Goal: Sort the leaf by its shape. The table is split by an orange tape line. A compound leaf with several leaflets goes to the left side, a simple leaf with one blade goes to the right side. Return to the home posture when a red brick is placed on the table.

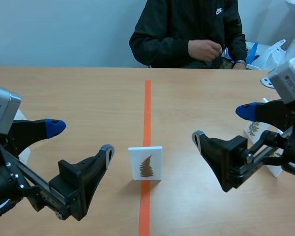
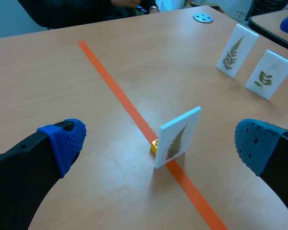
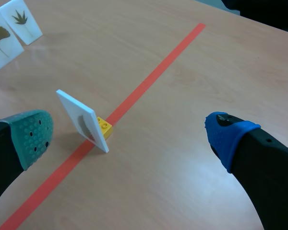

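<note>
As fern card (image 1: 145, 163) sits on tape (image 1: 147, 98), L end effector (image 1: 80, 138), R end effector (image 1: 222, 124) apart.

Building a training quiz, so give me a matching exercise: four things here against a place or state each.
1 fern card
2 yellow brick
3 left gripper
4 grey disc

A open
B standing on the orange tape
C far off, right of the tape
D right behind the fern card

Pairs: 1-B, 2-D, 3-A, 4-C

A white card (image 1: 145, 152) with a brown fern leaf (image 1: 146, 166) is standing upright, midway between the left gripper (image 1: 81, 139) and right gripper (image 1: 221, 124).
</note>
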Available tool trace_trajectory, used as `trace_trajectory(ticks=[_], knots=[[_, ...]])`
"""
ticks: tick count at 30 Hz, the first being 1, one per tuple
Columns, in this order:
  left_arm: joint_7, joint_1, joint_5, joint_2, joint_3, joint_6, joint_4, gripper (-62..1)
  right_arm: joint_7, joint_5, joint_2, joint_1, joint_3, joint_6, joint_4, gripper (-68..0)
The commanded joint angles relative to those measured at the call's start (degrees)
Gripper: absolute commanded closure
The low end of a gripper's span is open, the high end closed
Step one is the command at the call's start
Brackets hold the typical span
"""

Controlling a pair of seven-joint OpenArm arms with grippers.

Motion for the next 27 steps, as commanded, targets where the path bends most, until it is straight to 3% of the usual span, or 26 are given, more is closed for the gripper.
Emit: trace_trajectory(ticks=[1,8,15,27], knots=[[-0.85,0.48,-0.37,-0.66,0.15,-0.07,1.20,-62.3,0.66,0.61,0.46,2.05,-0.70,0.02,-1.49,-67.9],[-1.03,0.48,-0.37,-1.77,0.15,-0.09,1.20,-62.3,0.72,0.55,0.44,8.20,-7.28,1.29,-9.14,-67.9],[-1.22,0.46,-0.37,-1.73,0.15,-0.09,1.20,-62.3,4.24,-3.10,0.37,14.49,-14.75,1.33,-16.94,-67.9],[-1.29,0.46,-0.37,-1.73,0.15,-0.09,1.20,-62.3,17.14,-15.69,-2.78,24.68,-27.43,1.03,-33.27,-67.9]])
